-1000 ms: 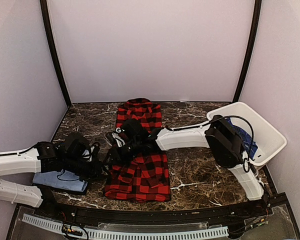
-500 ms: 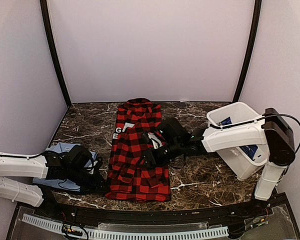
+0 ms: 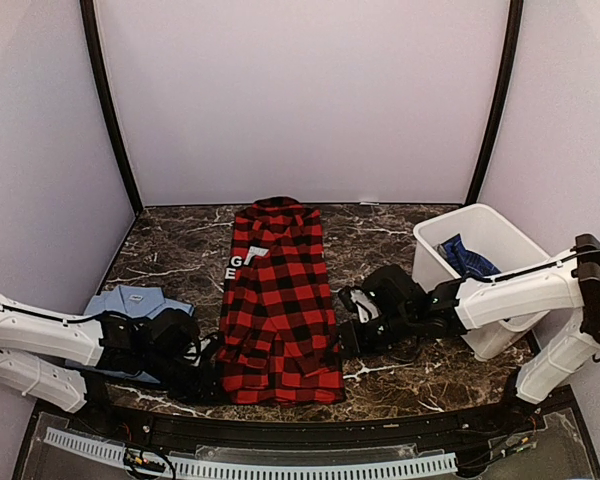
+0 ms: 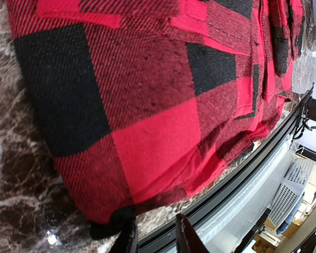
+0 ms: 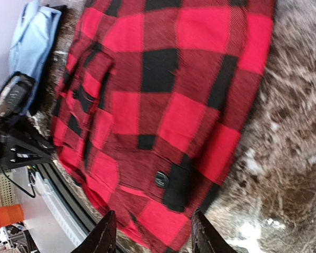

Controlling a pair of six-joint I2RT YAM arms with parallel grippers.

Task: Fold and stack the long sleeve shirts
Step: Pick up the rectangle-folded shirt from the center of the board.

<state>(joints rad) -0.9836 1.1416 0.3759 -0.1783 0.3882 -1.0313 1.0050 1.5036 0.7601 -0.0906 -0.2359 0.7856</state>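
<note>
Down the centre of the overhead view the checked flannel (image 3: 280,310) lies as a flat strip, left gripper (image 4: 155,238) and right gripper (image 5: 154,234) flanking its lower edges, jaws parted and empty, likely poised to pinch it for the next fold.

- A table (image 3: 380,240) of dark brown marble with white veins, glossy, catching small pale glints
- Plain pale lilac panels close it in: back wall (image 3: 300,100), left wall (image 3: 40,150), right wall (image 3: 570,130)
- Two thin black posts (image 3: 110,110) rise at the back corners, leaning slightly outward
- A black rail (image 3: 310,430) runs along the near edge, with a white slotted strip (image 3: 280,466) just in front of it
- The light is soft and even
</note>
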